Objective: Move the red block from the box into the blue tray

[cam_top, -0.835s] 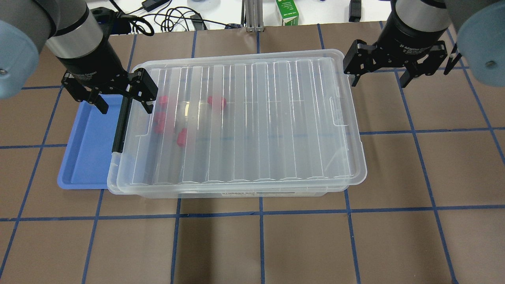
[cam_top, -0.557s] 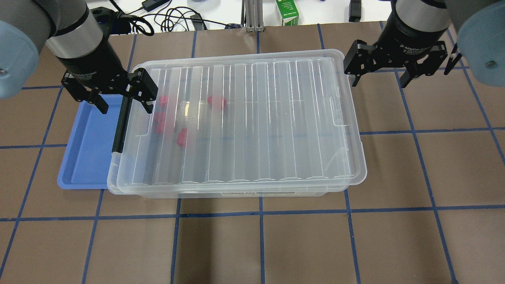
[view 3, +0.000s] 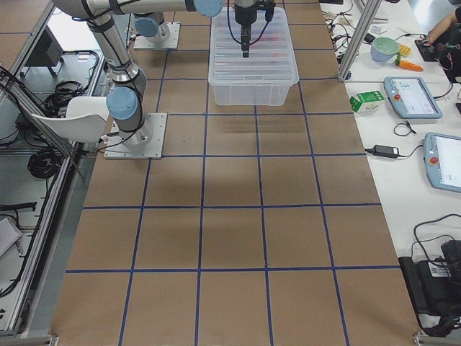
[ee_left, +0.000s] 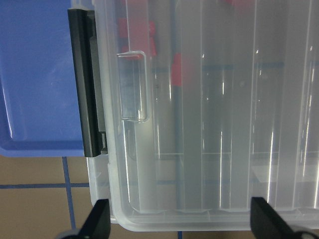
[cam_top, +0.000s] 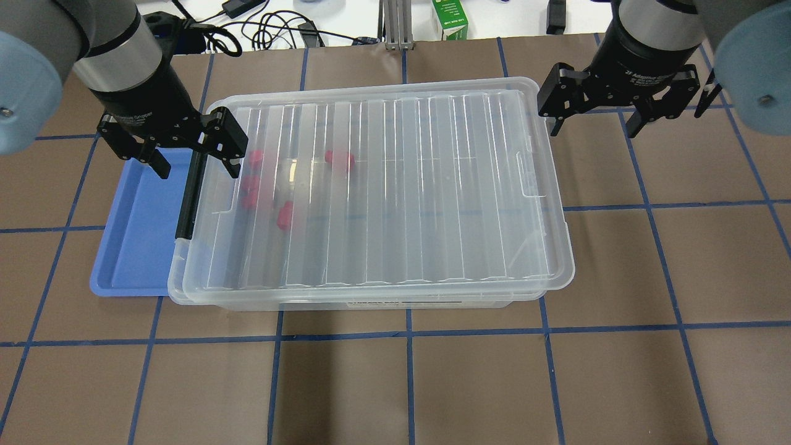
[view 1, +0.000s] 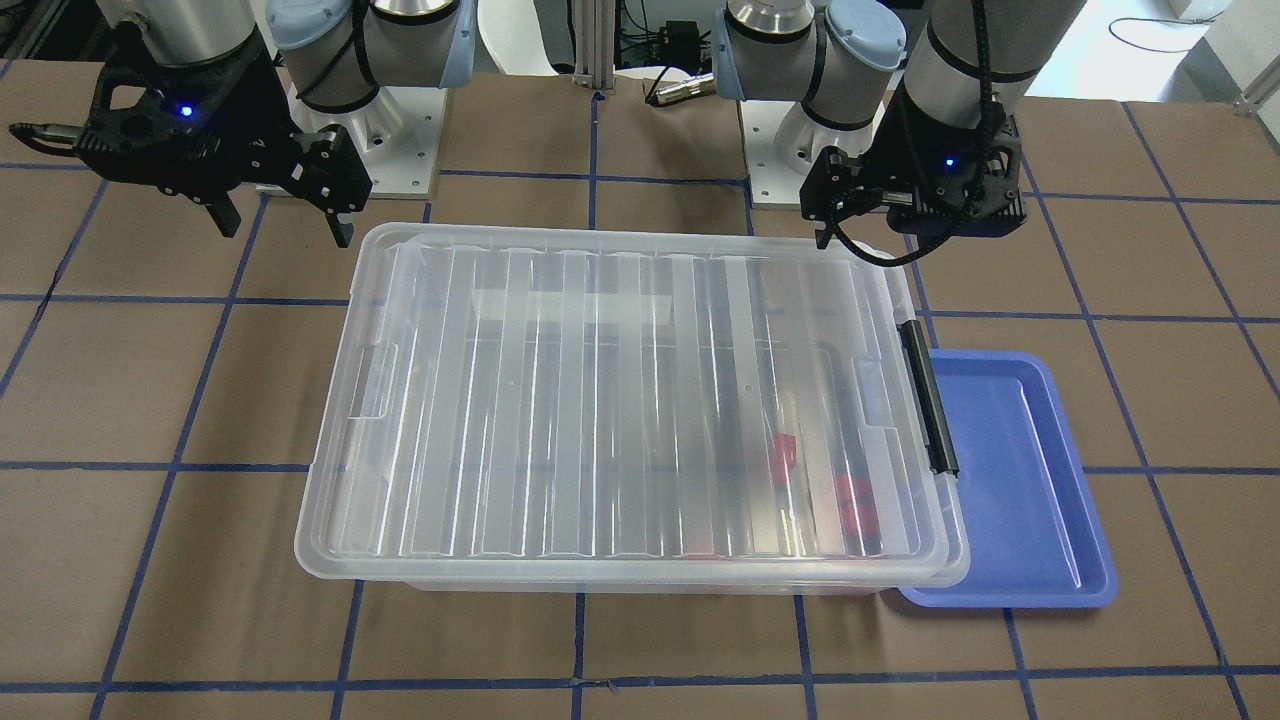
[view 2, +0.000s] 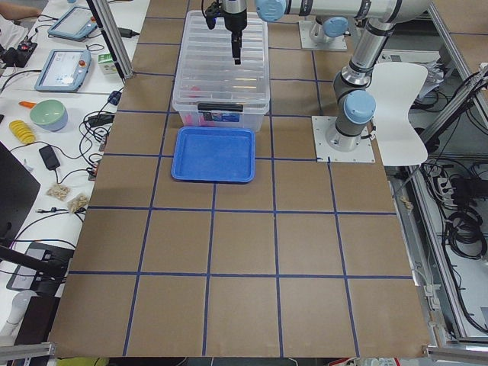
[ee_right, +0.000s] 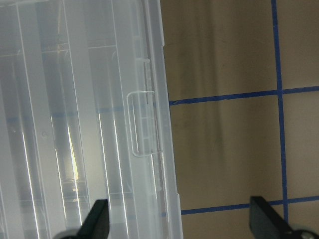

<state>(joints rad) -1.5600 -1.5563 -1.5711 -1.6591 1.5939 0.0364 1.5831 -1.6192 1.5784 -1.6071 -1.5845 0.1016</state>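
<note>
The red block (cam_top: 285,215) lies inside the box (cam_top: 432,185), seen blurred through the ribbed lid (cam_top: 395,136), among a few like pieces bunched at the end with the black latch (cam_top: 187,198). The lid sits flat on the box. The blue tray (cam_top: 139,228) lies against that latch end, its inner edge hidden under the box's rim.

My left gripper (cam_top: 198,168) hangs over that end, spread wide and holding nothing, with one finger above the tray and the other above the lid. My right gripper (cam_top: 595,130) is also spread wide and empty, over bare table just off the box's opposite end.

The table (cam_top: 618,278) is brown, gridded with blue tape. Beyond its far edge are a green carton (cam_top: 449,18) and tangled cables (cam_top: 272,28). A white chair (view 2: 396,91) stands by my base.
</note>
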